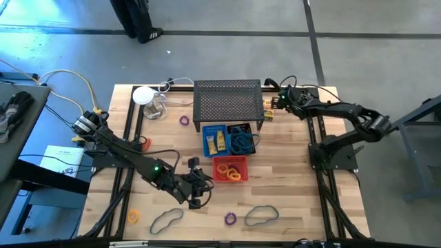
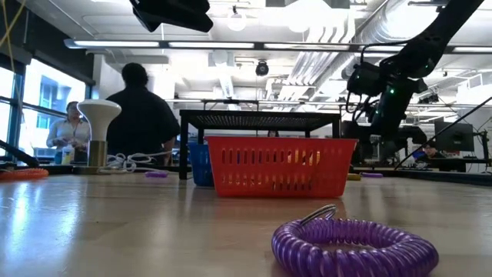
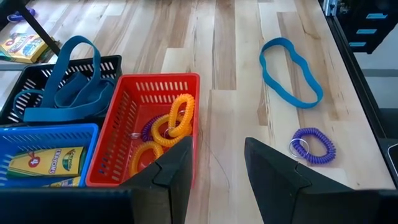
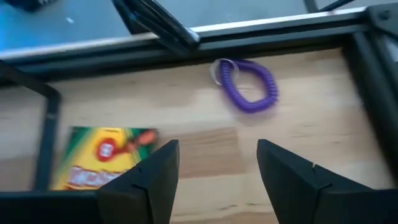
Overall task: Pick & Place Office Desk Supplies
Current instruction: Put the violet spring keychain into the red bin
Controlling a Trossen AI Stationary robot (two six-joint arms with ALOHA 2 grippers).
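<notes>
While both grippers hang released and empty, left gripper sits by the red bin, right gripper beside the mesh rack over a yellow box and purple ring. Risk, my read: right fingers clip the rack leg descending, knocking the box under it. Cords lie loose on the tabletop.

Open-plan lab: ceiling ducts, monitors

Orange rings in red bin; purple ring, blue cords loose on table.
</notes>
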